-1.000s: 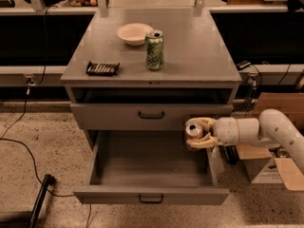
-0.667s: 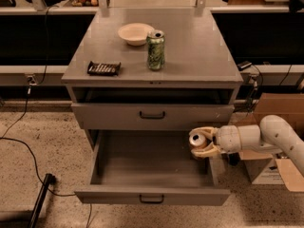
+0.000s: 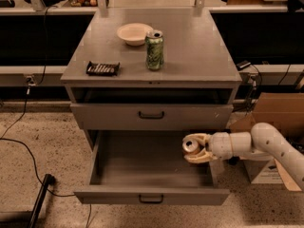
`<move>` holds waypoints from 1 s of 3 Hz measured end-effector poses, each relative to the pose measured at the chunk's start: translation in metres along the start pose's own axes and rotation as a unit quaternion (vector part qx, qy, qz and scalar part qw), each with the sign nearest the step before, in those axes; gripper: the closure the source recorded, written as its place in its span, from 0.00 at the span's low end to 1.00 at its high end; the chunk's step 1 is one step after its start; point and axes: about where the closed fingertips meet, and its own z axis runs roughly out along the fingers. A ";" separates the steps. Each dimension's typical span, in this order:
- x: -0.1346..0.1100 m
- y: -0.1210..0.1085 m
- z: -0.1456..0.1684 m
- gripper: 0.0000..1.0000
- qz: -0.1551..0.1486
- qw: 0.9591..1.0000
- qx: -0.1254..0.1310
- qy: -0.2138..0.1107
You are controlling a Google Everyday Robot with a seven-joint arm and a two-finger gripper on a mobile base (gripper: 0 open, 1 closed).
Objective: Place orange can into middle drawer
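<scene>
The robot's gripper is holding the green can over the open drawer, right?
Not quite. The camera view shows the gripper shut on the orange can, over the right side of the open middle drawer. The green can stands on the cabinet top, beside the bowl.

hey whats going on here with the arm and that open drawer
A robot arm reaches in from the right, its end effector shut on the orange can. The can hangs over the right side of the open middle drawer, not yet set down. On the cabinet top sit a green can, a bowl and a dark snack bar.
</scene>
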 end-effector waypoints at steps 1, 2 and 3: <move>0.021 0.011 0.026 1.00 0.013 1.000 0.008 0.019; 0.038 0.013 0.041 1.00 0.011 0.999 0.010 0.033; 0.053 0.008 0.049 1.00 0.013 1.000 0.011 0.017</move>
